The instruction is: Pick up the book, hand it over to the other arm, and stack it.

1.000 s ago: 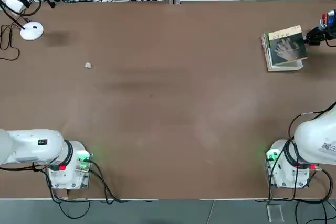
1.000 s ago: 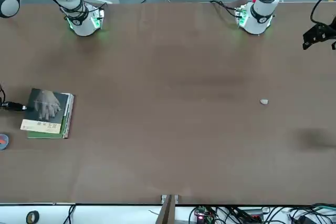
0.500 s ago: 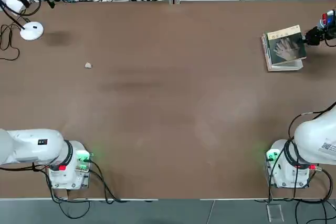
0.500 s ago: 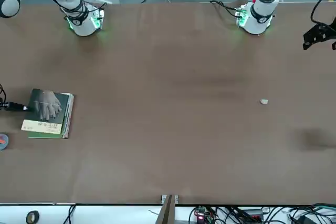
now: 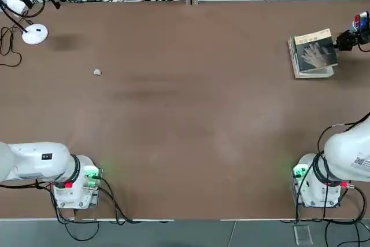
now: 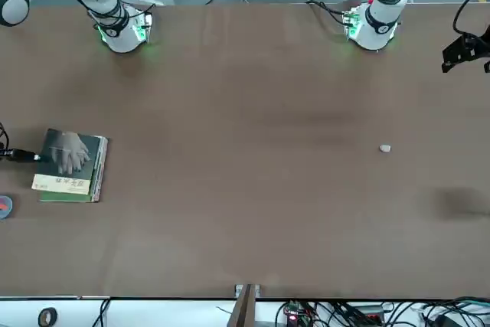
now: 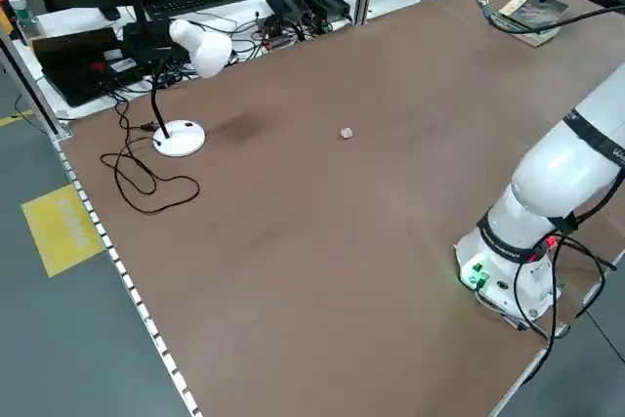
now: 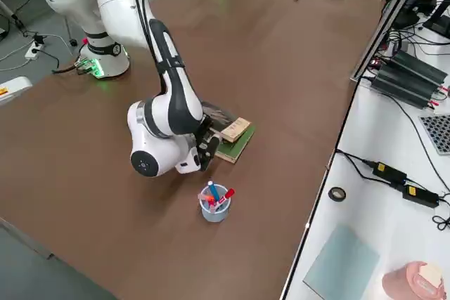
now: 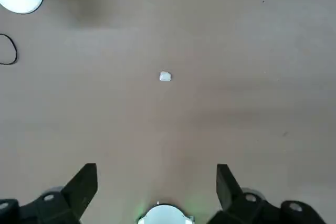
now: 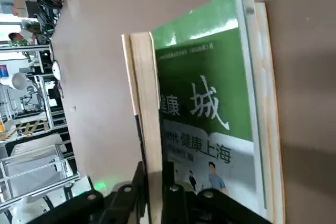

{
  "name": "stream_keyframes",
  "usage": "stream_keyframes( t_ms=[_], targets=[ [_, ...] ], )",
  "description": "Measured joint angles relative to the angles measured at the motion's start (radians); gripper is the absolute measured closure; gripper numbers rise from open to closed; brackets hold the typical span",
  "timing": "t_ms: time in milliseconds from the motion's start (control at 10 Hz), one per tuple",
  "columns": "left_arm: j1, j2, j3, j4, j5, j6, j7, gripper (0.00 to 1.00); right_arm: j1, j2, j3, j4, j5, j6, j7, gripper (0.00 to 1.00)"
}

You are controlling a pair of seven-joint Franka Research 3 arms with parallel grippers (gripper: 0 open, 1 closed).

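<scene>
Dark-grey paperback with a pale hand on its cover [image 5: 317,53] sits clamped in the right claw [image 10: 154,177] over the green-and-white book [image 10: 210,103]; lift it straight, keeping the lower book undisturbed.

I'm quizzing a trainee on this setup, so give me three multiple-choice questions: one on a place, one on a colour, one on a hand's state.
1. Where is the cup of markers?
A. Beside the white lamp base
B. On the tabletop near the books
C. On top of the books

2. What colour is the upper part of the thicker book's cover?
A. Red
B. Yellow
C. Green

3. How is the right hand, out by the books?
A. Closed on the dark grey paperback
B. Wide apart, holding nothing
C. Closed on a marker

Key: 1 B, the right side view shows it standing there; 2 C, the right wrist view shows green above white; 3 A, its fingers pinch the paperback there.
</scene>
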Motion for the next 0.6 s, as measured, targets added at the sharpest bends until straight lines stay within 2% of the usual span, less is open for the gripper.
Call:
stream_keyframes(
  t_ms=[600],
  targets=[
    [0.000, 0.000, 0.000, 0.000, 0.000, 0.000, 0.000, 0.00, 0.000, 0.000, 0.019, 0.016, -0.029, 0.002, 0.000, 0.85]
  ],
)
